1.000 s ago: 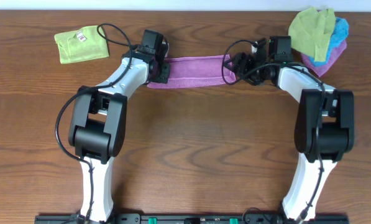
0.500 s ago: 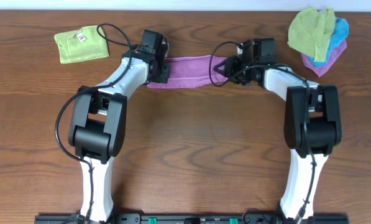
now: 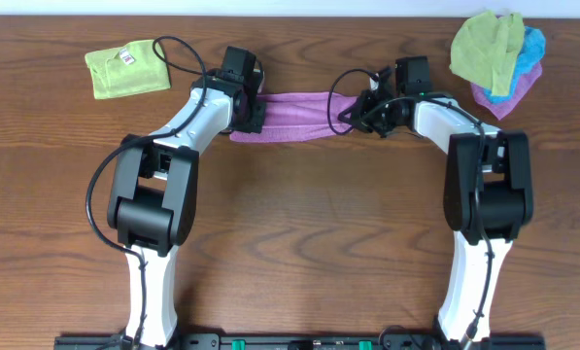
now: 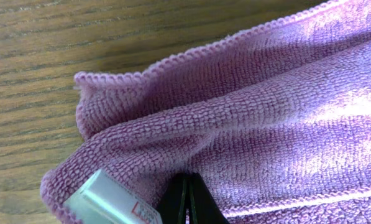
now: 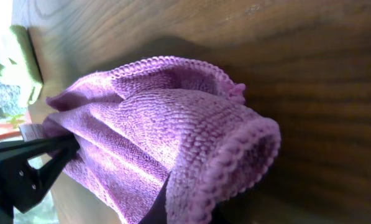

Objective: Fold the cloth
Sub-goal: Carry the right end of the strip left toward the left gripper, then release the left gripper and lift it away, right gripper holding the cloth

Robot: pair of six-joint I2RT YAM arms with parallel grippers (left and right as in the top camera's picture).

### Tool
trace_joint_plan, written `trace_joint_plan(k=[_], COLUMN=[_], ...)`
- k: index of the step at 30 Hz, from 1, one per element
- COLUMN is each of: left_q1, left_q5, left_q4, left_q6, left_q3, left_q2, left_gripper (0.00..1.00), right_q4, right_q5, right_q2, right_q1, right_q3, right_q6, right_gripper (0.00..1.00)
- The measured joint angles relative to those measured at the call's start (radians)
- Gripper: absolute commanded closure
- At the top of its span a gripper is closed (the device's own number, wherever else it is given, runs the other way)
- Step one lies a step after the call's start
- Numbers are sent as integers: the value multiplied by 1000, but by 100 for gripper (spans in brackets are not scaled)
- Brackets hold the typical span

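A purple microfibre cloth (image 3: 290, 115) is seen lying as a strip along the far side of a wooden table (image 3: 309, 233). Its left end is clamped by the left gripper (image 3: 252, 109), and its right end is bunched and clamped in the right gripper (image 3: 352, 109). Over the last second the right end has been carried leftward, so the strip is shorter. An end-to-end fold is judged begun, not finished. A folded green cloth (image 3: 126, 70) lies well apart.

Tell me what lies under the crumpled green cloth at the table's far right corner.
A blue cloth and a purple cloth stick out from under the crumpled green cloth. Anything else beneath it is covered.
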Motion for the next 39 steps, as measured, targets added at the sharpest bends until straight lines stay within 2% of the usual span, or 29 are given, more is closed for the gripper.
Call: trace_joint_plan(k=[12,23,32,36,39], left_q1=[-27,-92,-66,-37,-15], left_q5=[29,45,83,82,82], left_q4=[-56,-52,-51,-55,-50], left_q6=[-16,-35,-37,-38,-38], left_q3=[10,10,9,-8,-17], left_q2=[0,0,-5,-48,-149], left_gripper=[94,94,94,94,94], right_q4=[-41,-64,-123,-126,-126], right_q5=[80,226,263,266,267], right_q2=[-183,-187,-187,-187,-187], right_q1=[69,201,206,206,206], right_q3=[21,24,24,24,24], right_q6=[-84,-103,-117,-122,-122], right_gripper=[98,99,99,99,99])
